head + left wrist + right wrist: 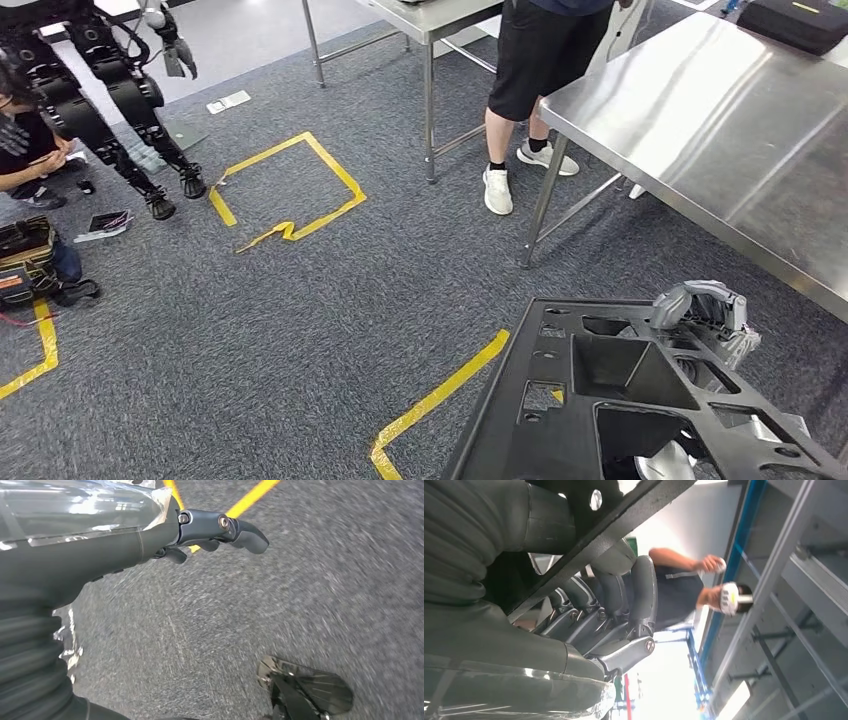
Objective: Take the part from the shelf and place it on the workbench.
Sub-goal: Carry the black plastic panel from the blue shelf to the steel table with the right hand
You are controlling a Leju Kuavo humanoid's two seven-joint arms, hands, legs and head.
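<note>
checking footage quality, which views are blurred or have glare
Head view: sharp, soft glare on the steel workbench. Left wrist view: carpet motion-blurred around the left hand. Right wrist view: blown-out bright background behind the right hand gripping the black part.

The head view looks down from high at the carpet [300, 330], the workbench [720, 130] and the black part [610, 400]. The left wrist view points close along the left hand [220, 530] at the same carpet. The right wrist view sits close behind the right hand [614, 610], under that part's edge.
</note>
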